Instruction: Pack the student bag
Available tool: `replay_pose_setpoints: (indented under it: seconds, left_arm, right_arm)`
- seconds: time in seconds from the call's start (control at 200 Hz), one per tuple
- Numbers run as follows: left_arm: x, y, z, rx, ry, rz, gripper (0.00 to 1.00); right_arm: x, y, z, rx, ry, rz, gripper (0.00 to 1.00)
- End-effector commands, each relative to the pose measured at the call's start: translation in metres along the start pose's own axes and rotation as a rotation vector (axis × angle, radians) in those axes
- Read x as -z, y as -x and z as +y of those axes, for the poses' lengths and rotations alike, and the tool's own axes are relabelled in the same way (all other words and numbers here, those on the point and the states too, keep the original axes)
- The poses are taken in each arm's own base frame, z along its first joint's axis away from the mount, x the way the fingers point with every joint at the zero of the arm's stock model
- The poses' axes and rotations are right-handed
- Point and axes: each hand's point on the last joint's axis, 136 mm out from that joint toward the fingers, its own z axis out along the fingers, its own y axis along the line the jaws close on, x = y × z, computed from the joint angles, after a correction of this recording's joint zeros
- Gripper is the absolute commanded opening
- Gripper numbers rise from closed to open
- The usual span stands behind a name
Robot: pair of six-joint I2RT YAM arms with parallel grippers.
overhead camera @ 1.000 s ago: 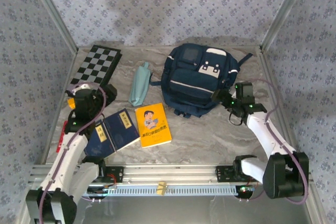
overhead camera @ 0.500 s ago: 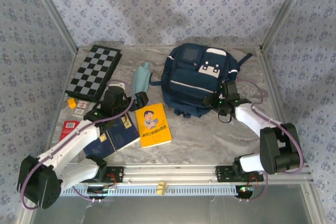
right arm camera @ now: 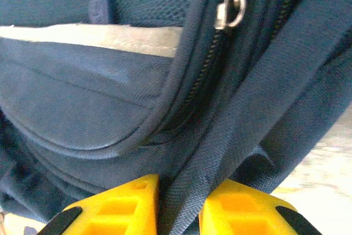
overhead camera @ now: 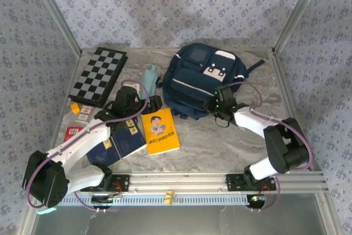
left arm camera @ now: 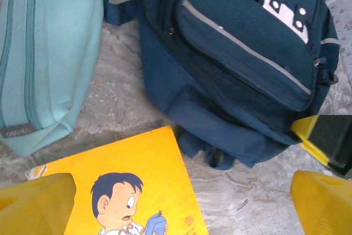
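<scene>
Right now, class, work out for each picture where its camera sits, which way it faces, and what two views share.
Top: above, behind the arms, looking down on the table; left gripper and right gripper show.
Left wrist: on the left arm, facing the bag and yellow book; open fingers show.
Right wrist: close against the bag; fingers pinch its strap.
All three share the bag.

White arm links (overhead camera: pixel 82 138), black joints (overhead camera: pixel 47 177), mauve cables (overhead camera: pixel 248 84), yellow finger pads (right arm camera: pixel 118 207), perhaps green lights (overhead camera: pixel 218 104).
</scene>
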Motion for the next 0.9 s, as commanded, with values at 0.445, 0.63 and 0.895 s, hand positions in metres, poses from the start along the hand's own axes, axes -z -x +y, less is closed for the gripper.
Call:
replay_pose_setpoints:
  seconds: [0.445, 0.63, 0.895]
  left_arm:
    - [-0.01, 0.007, -0.041, -0.016, -0.076, 0.04, 1.0]
    - [-0.032, -0.016, -0.078, -0.051, -0.137, 0.093, 1.0]
    - [-0.07, -0.038, -0.101, -0.068, -0.167, 0.144, 1.0]
  right_arm:
    - [0.062, 0.032, 0.009, 0.007, -0.055, -0.102, 0.75]
    - [0.066, 0.081, -0.051, -0.106, -0.107, -0.117, 0.84]
    - [0.023, 0.123, -0.067, -0.145, -0.055, -0.041, 0.75]
